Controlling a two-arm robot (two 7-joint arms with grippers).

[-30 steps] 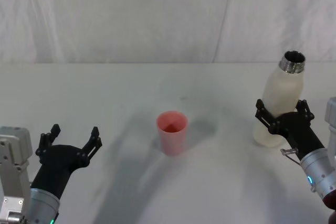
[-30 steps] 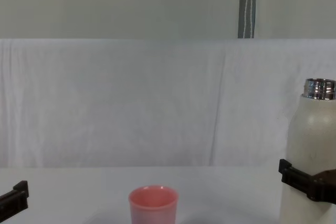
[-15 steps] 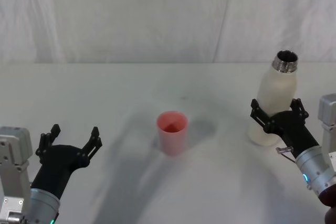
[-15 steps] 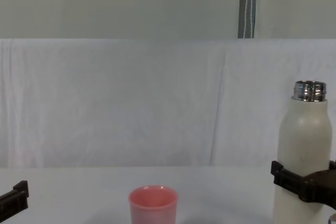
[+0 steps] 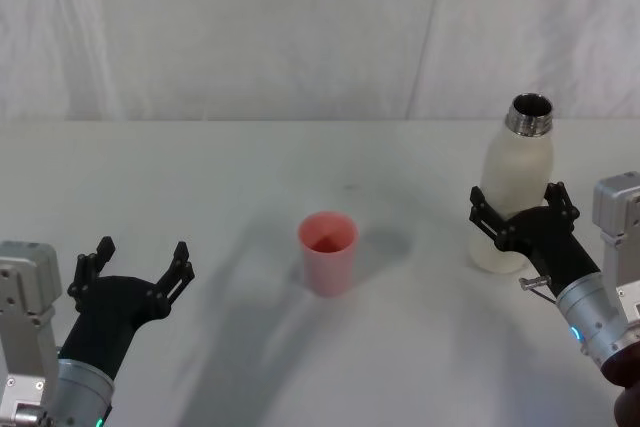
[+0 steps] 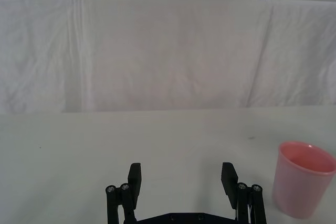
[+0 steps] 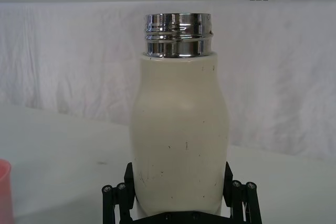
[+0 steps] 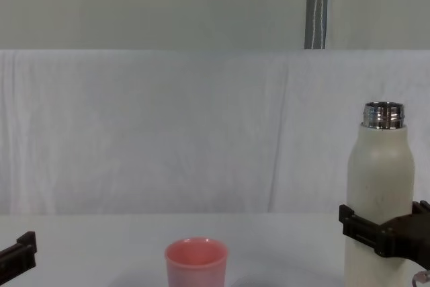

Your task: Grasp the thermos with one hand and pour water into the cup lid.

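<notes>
The thermos (image 5: 512, 187) is a tall cream-white bottle with an open steel neck, upright at the right of the table. My right gripper (image 5: 520, 215) is spread wide around its lower body; its black fingers (image 7: 118, 195) clasp the thermos (image 7: 178, 140) from both sides, as also seen in the chest view on the thermos (image 8: 377, 193). The cup lid (image 5: 328, 252) is a small pink cup standing upright at the table's middle, left of the thermos, seen too as the cup lid (image 8: 195, 261) and the cup lid (image 6: 303, 178). My left gripper (image 5: 135, 269) stays open near the front left, holding nothing.
A white cloth covers the table (image 5: 200, 177) and hangs as a backdrop (image 5: 300, 27) behind it. A grey vertical pole (image 8: 316, 6) stands behind the backdrop. Free room lies between the cup lid and each gripper.
My right gripper has carried the thermos leftwards, toward the cup lid, keeping it upright. The left arm and the cup lid have not moved.
</notes>
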